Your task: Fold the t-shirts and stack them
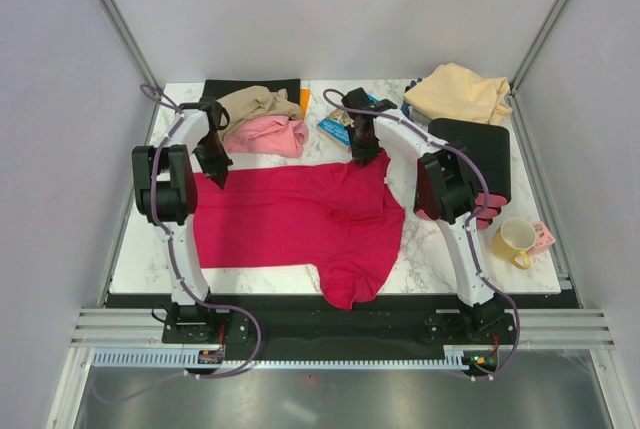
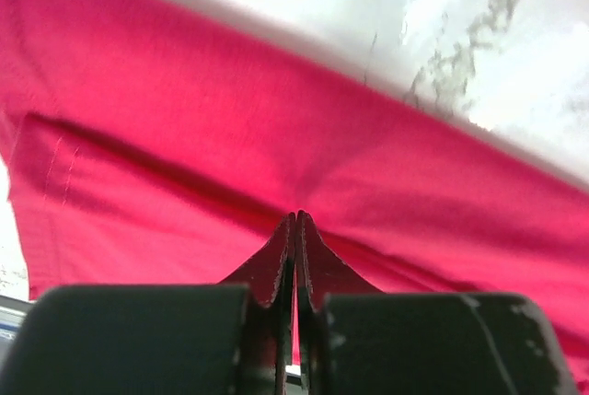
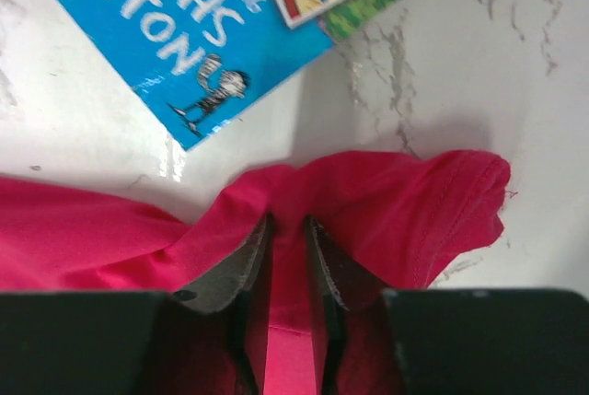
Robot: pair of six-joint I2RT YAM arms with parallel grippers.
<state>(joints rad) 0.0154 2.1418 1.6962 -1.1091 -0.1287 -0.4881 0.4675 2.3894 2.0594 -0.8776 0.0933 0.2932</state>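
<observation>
Grasping is in hand: the crimson t-shirt [image 1: 290,219] lies spread on the marble table [image 1: 150,254], the left gripper [image 1: 217,179] shut on the cloth nearward of its far edge, and the far edge bunched between the narrow jaws of the right gripper [image 1: 366,157], so both corners should probably lift together and fold nearward.

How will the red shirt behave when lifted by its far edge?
Likely floppy: the red t-shirt bunches into a ridge at the right gripper. Thin wrinkled cloth, so probably light; the spread body should sag and trail behind.
</observation>
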